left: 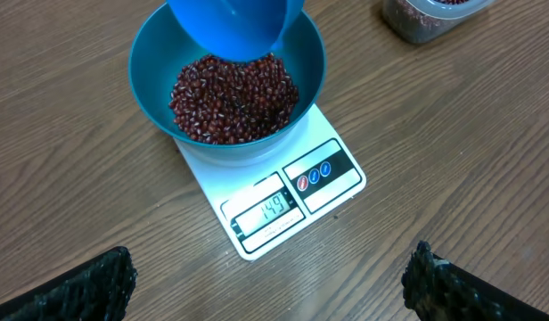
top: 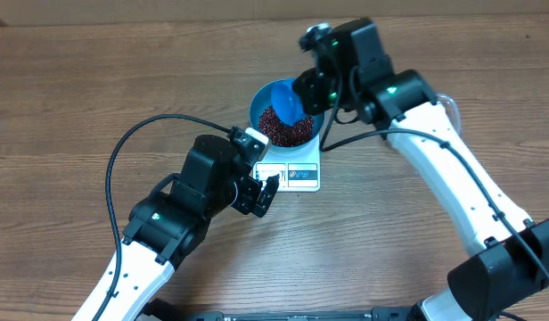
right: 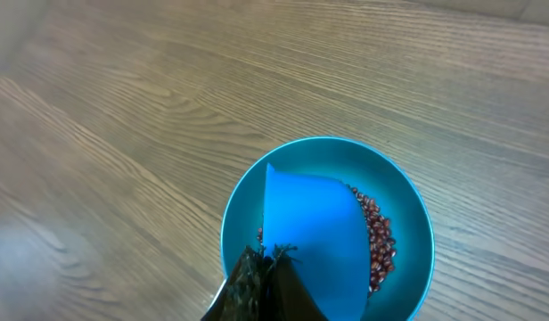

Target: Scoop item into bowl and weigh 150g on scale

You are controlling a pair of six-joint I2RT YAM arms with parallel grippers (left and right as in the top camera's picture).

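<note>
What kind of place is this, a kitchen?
Probably a robot test bench rather than a kitchen: two robot arms work at a plain wooden table, weighing a blue bowl of beans on a small scale.

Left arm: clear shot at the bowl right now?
Likely most of the bowl: the right gripper holds the scoop over it, blocking only the far part. The open left gripper faces it.
</note>
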